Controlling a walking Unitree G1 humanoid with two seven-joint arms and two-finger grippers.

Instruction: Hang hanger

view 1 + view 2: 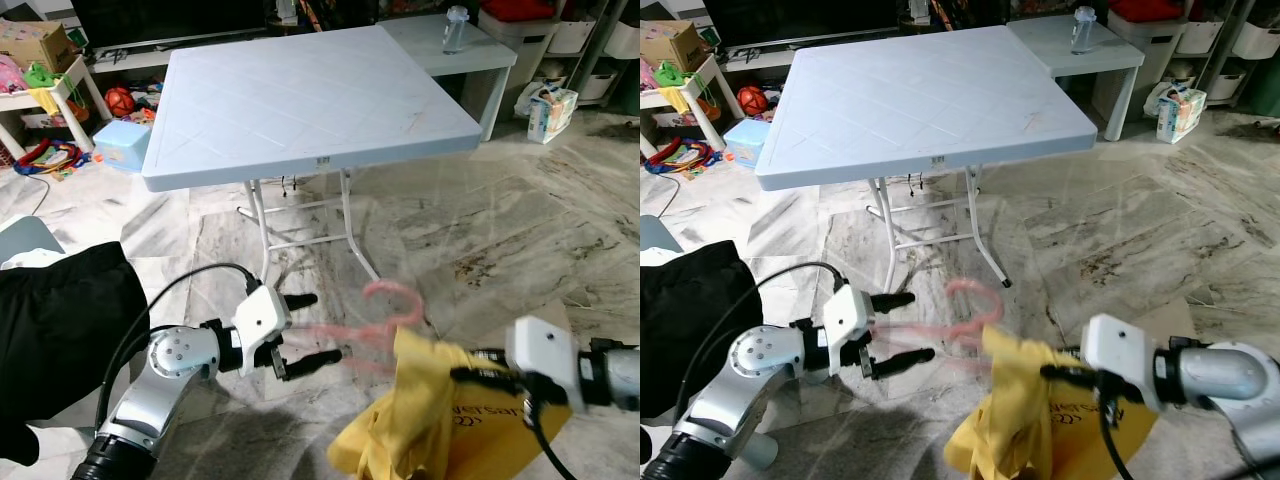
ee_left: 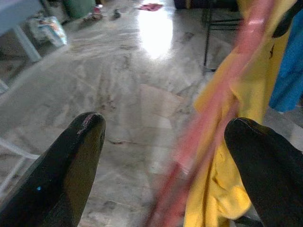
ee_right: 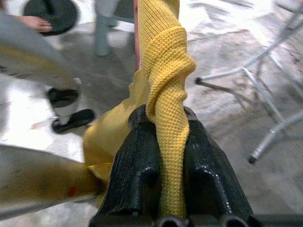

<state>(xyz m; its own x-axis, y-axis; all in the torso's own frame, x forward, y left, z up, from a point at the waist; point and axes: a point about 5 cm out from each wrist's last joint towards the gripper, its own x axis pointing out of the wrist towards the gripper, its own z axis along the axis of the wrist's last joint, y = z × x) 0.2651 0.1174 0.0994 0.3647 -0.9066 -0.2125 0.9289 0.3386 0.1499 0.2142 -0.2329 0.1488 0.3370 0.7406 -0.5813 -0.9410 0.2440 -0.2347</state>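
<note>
Low over the marble floor (image 1: 500, 230), near the white folding table (image 1: 300, 100), the right gripper (image 3: 163, 156) pinches a yellow shirt (image 1: 430, 420) draped on a blurred pink hanger (image 1: 385, 310). The left gripper (image 1: 312, 330), fingers spread, straddles the hanger's left end. The shirt's dark print is partly readable; a far-right shelf bin (image 1: 515, 30) holds something red.

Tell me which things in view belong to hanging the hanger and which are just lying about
Belongs to the job:
pink hanger
yellow garment on it
right end effector, shut on the garment
left end effector, open beside the hanger

Just lying about:
white folding table
water bottle
black cloth
toys
tissue pack
</note>
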